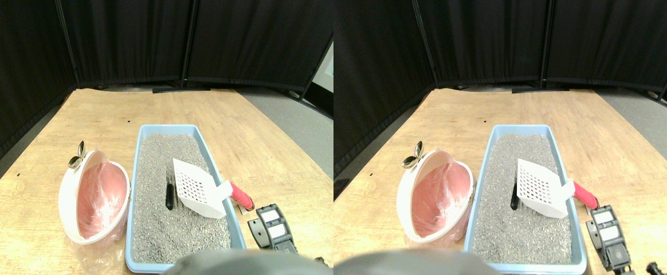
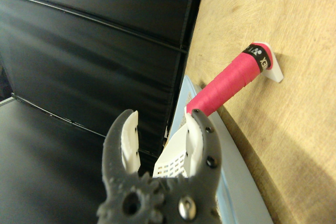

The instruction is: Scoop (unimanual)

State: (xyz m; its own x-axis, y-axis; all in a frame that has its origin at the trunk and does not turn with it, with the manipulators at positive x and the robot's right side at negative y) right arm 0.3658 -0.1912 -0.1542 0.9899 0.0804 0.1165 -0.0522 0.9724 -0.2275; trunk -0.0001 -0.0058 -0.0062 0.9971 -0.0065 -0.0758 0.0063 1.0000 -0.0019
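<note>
White lettering on the scoop handle's (image 2: 231,81) black band is unreadable.

A pale wooden tabletop (image 1: 110,114) serves as the landmark. Along its far edge stand black fabric curtain panels (image 1: 138,40). A strip of grey carpet (image 1: 293,114) runs along its right side. At its far right corner, a sliver of pale wall (image 1: 328,66) shows behind the curtains.

I count one blue litter tray (image 1: 137,172) of grey litter, one white slotted scoop (image 1: 196,186) with a pink handle, and one dark lump (image 1: 169,196). One pink-lined white bin (image 1: 67,197), one metal clip (image 1: 77,156) on it, and my one claw (image 2: 160,137).
</note>
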